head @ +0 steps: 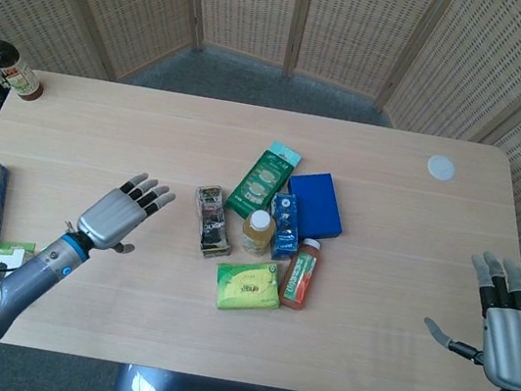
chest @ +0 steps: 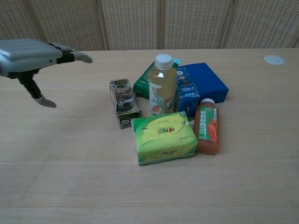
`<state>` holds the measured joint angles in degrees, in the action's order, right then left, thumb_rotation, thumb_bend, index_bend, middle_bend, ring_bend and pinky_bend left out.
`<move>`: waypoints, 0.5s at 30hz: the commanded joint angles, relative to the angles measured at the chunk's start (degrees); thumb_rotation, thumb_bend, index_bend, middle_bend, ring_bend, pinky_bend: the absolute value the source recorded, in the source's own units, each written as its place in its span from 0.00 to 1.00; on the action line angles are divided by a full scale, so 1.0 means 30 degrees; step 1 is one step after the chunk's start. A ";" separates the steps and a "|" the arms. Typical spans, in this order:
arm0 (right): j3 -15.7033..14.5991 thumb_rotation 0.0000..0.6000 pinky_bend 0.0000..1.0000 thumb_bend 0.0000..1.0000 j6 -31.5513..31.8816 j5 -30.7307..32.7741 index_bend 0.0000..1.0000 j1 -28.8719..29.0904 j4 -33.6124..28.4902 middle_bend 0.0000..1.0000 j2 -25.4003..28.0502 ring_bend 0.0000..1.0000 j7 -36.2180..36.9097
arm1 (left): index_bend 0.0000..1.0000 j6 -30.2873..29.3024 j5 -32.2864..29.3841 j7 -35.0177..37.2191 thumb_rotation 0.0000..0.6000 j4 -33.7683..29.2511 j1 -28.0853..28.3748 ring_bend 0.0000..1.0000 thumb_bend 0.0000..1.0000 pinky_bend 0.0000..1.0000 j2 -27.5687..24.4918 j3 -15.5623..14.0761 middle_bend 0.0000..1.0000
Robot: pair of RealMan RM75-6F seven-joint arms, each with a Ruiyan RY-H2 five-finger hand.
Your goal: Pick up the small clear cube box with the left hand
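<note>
The small clear box [head: 212,220] with dark contents lies on the table at the left edge of a cluster of groceries; the chest view shows this clear box [chest: 124,102] too. My left hand [head: 123,211] hovers over the table left of it, fingers spread and empty, a short gap away. In the chest view that left hand [chest: 33,57] enters from the left edge, above the tabletop. My right hand [head: 511,330] stays open off the table's right front corner, far from the box.
Beside the box stand a juice bottle [head: 256,231], a green pouch [head: 264,182], a blue box [head: 317,203], a blue carton [head: 284,225], a red-orange bottle [head: 301,272] and a green tissue pack [head: 248,285]. A brown bottle [head: 11,67] stands far left; a white disc [head: 440,168] far right.
</note>
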<state>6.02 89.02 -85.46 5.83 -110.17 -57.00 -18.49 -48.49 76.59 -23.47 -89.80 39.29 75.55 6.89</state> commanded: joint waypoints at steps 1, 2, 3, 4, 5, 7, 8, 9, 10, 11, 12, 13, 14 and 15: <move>-0.0016 0.45 0.00 0.17 0.0167 0.0111 0.07 -0.0187 -0.0094 0.09 0.0200 0.00 0.0026 | 0.04 0.1075 -0.0030 0.0031 1.00 0.1611 0.1275 0.00 0.00 0.00 0.1718 0.0192 0.00; -0.0020 0.45 0.00 0.17 0.0208 0.0137 0.07 -0.0239 -0.0111 0.09 0.0246 0.00 0.0054 | 0.04 0.1223 -0.0023 0.0133 1.00 0.1963 0.1481 0.00 0.00 0.00 0.2065 0.0218 0.00; -0.0036 0.46 0.00 0.17 0.0245 0.0156 0.07 -0.0300 -0.0120 0.09 0.0300 0.00 0.0075 | 0.05 0.1453 -0.0071 0.0342 1.00 0.2386 0.1745 0.00 0.00 0.00 0.2522 0.0262 0.00; -0.0048 0.45 0.00 0.17 0.0272 0.0161 0.07 -0.0342 -0.0109 0.09 0.0331 0.00 0.0077 | 0.05 0.1624 -0.0098 0.0511 1.00 0.2709 0.1941 0.00 0.00 0.00 0.2858 0.0293 0.00; -0.0064 0.46 0.00 0.17 0.0286 0.0172 0.07 -0.0382 -0.0101 0.09 0.0366 0.00 0.0080 | 0.06 0.1792 -0.0118 0.0667 1.00 0.3047 0.2133 0.00 0.00 0.00 0.3178 0.0315 0.00; -0.0070 0.45 0.00 0.17 0.0328 0.0233 0.07 -0.0466 -0.0103 0.09 0.0453 0.00 0.0101 | 0.07 0.2158 -0.0177 0.0937 1.00 0.3853 0.2559 0.00 0.00 0.00 0.3848 0.0355 0.00; -0.0061 0.45 0.00 0.17 0.0361 0.0264 0.07 -0.0503 -0.0096 0.09 0.0488 0.00 0.0106 | 0.07 0.2275 -0.0230 0.1068 1.00 0.4177 0.2711 0.00 0.00 0.00 0.4108 0.0387 0.00; -0.0049 0.45 0.00 0.17 0.0422 0.0305 0.07 -0.0562 -0.0095 0.09 0.0535 0.00 0.0128 | 0.07 0.2428 -0.0336 0.1330 1.00 0.4559 0.2884 0.00 0.00 0.00 0.4430 0.0444 0.00; -0.0045 0.45 0.00 0.17 0.0456 0.0324 0.07 -0.0602 -0.0097 0.09 0.0573 0.00 0.0165 | 0.07 0.2553 -0.0415 0.1538 1.00 0.4849 0.3011 0.00 0.00 0.00 0.4647 0.0484 0.00; -0.0044 0.45 0.00 0.17 0.0477 0.0346 0.07 -0.0638 -0.0088 0.09 0.0612 0.00 0.0192 | 0.08 0.2695 -0.0489 0.1723 1.00 0.5149 0.3141 0.00 0.00 0.00 0.4850 0.0513 0.00; -0.0050 0.46 0.00 0.17 0.0499 0.0379 0.07 -0.0686 -0.0071 0.09 0.0656 0.00 0.0215 | 0.08 0.2915 -0.0610 0.1968 1.00 0.5520 0.3324 0.00 0.00 0.00 0.5105 0.0558 0.00; -0.0055 0.45 0.00 0.17 0.0522 0.0395 0.07 -0.0724 -0.0065 0.09 0.0685 0.00 0.0238 | 0.08 0.3055 -0.0684 0.2165 1.00 0.5771 0.3458 0.00 0.00 0.00 0.5300 0.0602 0.00; -0.0059 0.45 0.00 0.17 0.0539 0.0414 0.07 -0.0758 -0.0058 0.09 0.0712 0.00 0.0263 | 0.09 0.3193 -0.0738 0.2362 1.00 0.6004 0.3595 0.00 0.00 0.00 0.5481 0.0642 0.00; -0.0060 0.45 0.00 0.17 0.0564 0.0445 0.07 -0.0802 -0.0043 0.09 0.0737 0.00 0.0288 | 0.09 0.3351 -0.0800 0.2602 1.00 0.6302 0.3772 0.00 0.00 0.00 0.5720 0.0697 0.01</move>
<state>5.85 90.68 -84.16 3.46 -110.32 -54.82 -17.66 -39.38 74.72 -16.80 -72.14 49.64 91.57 8.61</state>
